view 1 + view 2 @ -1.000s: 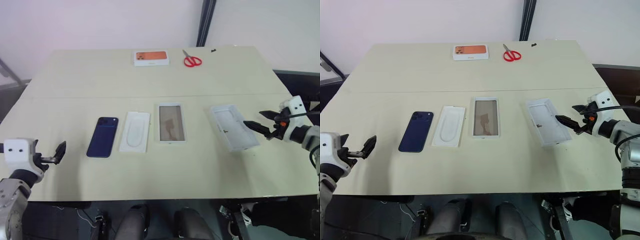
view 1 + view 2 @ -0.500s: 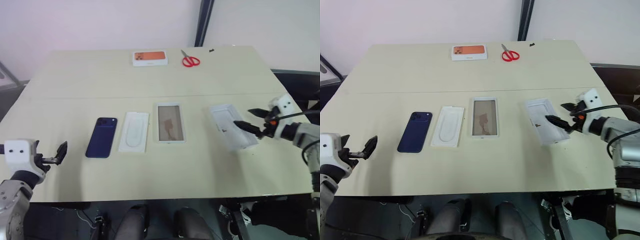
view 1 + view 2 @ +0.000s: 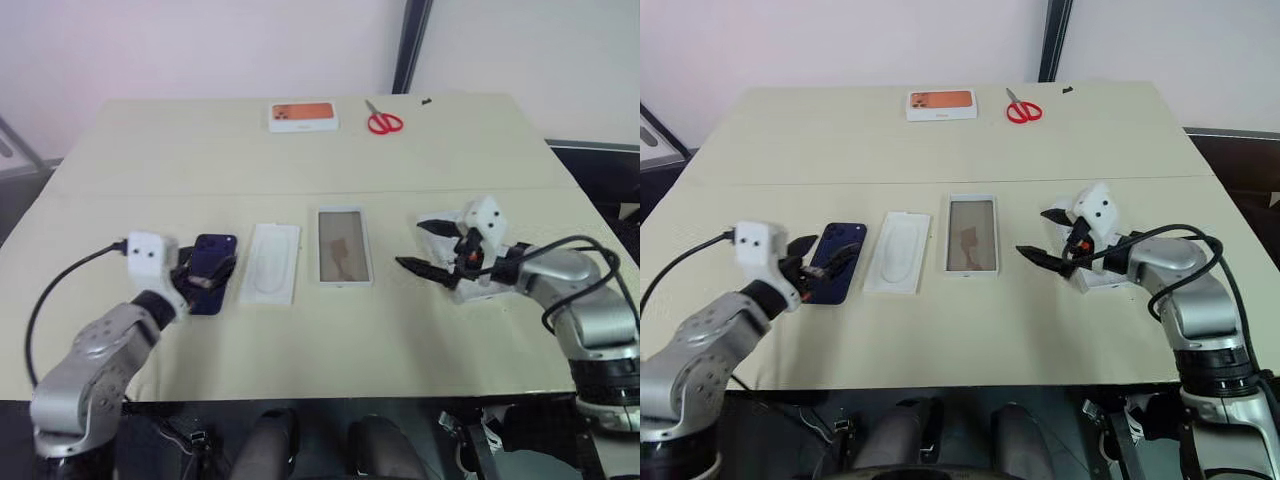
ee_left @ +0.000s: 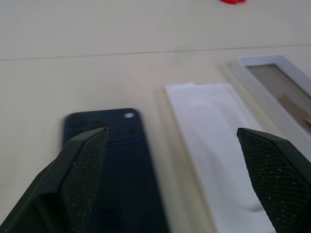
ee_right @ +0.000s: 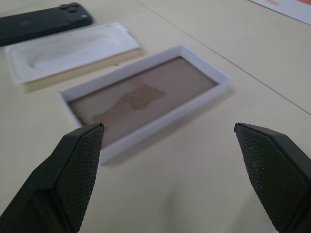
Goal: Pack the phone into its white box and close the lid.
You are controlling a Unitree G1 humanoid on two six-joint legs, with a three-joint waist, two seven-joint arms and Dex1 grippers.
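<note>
Your left gripper (image 3: 205, 272), jaws spread wide, hovers over the slim navy glossy phone (image 3: 212, 250) lying left of centre; close too shallowly and that slick back could slip. Your right gripper (image 3: 1045, 238), also spread, hangs beside the shallow white cardboard tray (image 3: 971, 234) at centre and could nudge it.

Phone (image 3: 834, 262) dark navy, glossy. Insert (image 3: 897, 265) white. White box (image 3: 971, 247) white rim, brownish inside. Lid (image 3: 478, 287) white. Table (image 3: 940, 160) pale cream. At 12 o'clock: box (image 3: 941, 104) white with orange picture, scissors (image 3: 1022, 109) red. Gripper fingers (image 5: 80, 167) black, textured.
</note>
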